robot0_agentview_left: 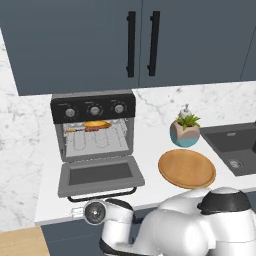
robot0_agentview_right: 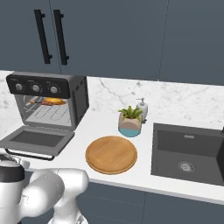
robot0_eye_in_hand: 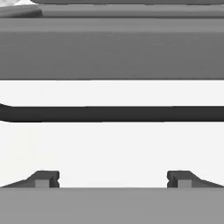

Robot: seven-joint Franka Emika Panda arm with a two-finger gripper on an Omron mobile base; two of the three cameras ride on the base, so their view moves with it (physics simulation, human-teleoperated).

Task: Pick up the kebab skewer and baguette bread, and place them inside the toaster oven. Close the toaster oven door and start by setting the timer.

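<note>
The gripper (robot0_eye_in_hand: 113,179) is standing with its jaws spread wide apart and nothing between them, its two dark fingertips (robot0_eye_in_hand: 43,178) showing low in the hand view, facing the thin black bar handle (robot0_eye_in_hand: 113,113) of the toaster oven door (robot0_eye_in_hand: 112,48), which is running straight across just beyond them without touching. Taking the toaster oven (robot0_agentview_left: 93,125) as landmark, its door (robot0_agentview_left: 99,175) is lying dropped open and flat in front of it on the white table (robot0_agentview_left: 150,150), the handle at the door's near edge. Inside the oven, on the upper wire rack, the baguette bread (robot0_agentview_left: 96,123) is resting toward the back and the kebab skewer (robot0_agentview_left: 87,129) is lying just in front of it, both lengthwise across the opening. To the right of the oven a round wooden plate (robot0_agentview_left: 186,168) is sitting on the table, with a small potted plant (robot0_agentview_left: 185,131) behind it and a soap dispenser (robot0_agentview_right: 142,107) just beyond that; farther right a dark sink (robot0_agentview_right: 188,148) is set into the table. Above the oven, dark blue cabinets (robot0_agentview_left: 140,40) are hanging.
</note>
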